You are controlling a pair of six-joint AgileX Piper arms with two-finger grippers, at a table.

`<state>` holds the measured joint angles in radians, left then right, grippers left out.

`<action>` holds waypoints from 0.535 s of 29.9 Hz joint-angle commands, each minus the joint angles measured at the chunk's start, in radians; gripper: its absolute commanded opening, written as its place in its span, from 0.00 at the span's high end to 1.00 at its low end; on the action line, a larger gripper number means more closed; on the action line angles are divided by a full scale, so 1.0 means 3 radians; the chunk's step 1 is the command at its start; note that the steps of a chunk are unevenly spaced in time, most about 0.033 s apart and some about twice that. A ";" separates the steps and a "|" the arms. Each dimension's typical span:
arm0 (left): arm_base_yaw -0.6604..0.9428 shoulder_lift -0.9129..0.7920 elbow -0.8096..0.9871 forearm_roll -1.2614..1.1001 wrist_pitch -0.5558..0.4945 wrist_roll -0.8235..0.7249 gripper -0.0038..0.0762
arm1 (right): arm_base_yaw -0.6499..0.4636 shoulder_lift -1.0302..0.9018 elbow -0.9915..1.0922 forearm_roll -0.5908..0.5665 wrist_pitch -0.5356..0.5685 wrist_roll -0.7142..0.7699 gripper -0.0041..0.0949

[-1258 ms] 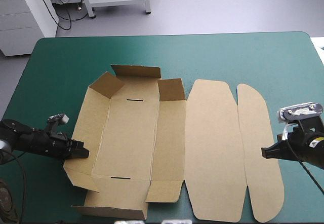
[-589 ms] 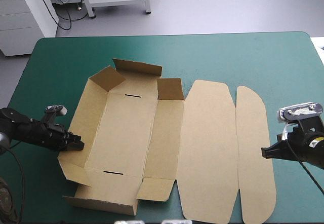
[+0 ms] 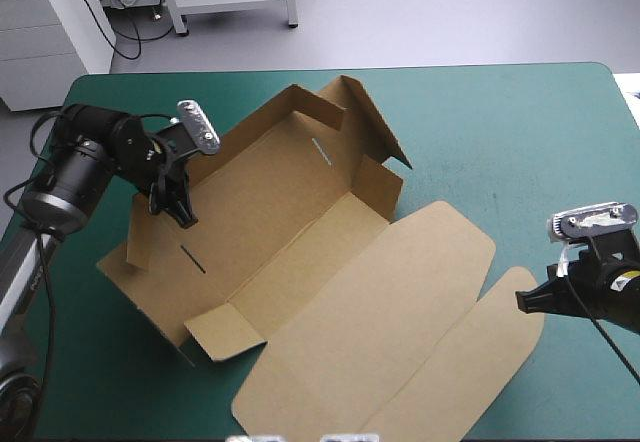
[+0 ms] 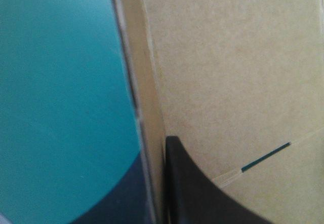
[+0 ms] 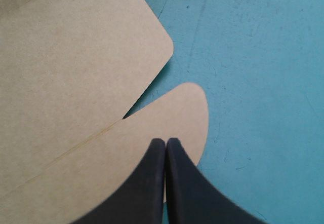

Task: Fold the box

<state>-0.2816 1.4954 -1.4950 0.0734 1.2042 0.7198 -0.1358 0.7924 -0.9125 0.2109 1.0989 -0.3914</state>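
Observation:
The brown box (image 3: 300,222) lies slantwise on the teal-green cover, tray part with raised walls toward the far left, flat lid and its rounded flap (image 3: 490,342) toward the near right. My left gripper (image 3: 182,212) is shut on the tray's left wall, lifting that side. In the left wrist view the box wall (image 4: 228,57) stands between the fingers of the left gripper (image 4: 158,150), with a slot (image 4: 266,156) in the floor beyond. My right gripper (image 3: 522,302) is shut, empty, right beside the flap. In the right wrist view the right gripper (image 5: 165,142) hovers over the flap (image 5: 167,112).
Bare teal-green cover (image 3: 520,142) stretches along the far right and behind the box. The lid reaches the table's near edge (image 3: 300,432). One tray end flap (image 3: 375,122) stands up toward the far edge.
My left gripper has gone from the table's near left toward the far side, holding the wall; the whole box swung clockwise and tilted up on the left. The right arm stayed still.

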 commanded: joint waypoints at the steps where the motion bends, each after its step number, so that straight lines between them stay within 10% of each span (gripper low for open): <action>1: -0.0401 -0.0031 -0.0259 0.0449 -0.0194 0.0027 0.96 | -0.0014 -0.0019 -0.0085 0.0055 -0.0127 -0.0031 0.98; 16: -0.1550 0.0065 -0.0273 0.0833 -0.0949 0.0081 0.96 | -0.0014 -0.0019 -0.0085 0.0121 -0.0045 -0.0031 0.98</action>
<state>-0.6998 1.5541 -1.5419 0.3226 0.9843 0.7318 -0.1358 0.7924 -0.9125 0.2298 1.1227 -0.3914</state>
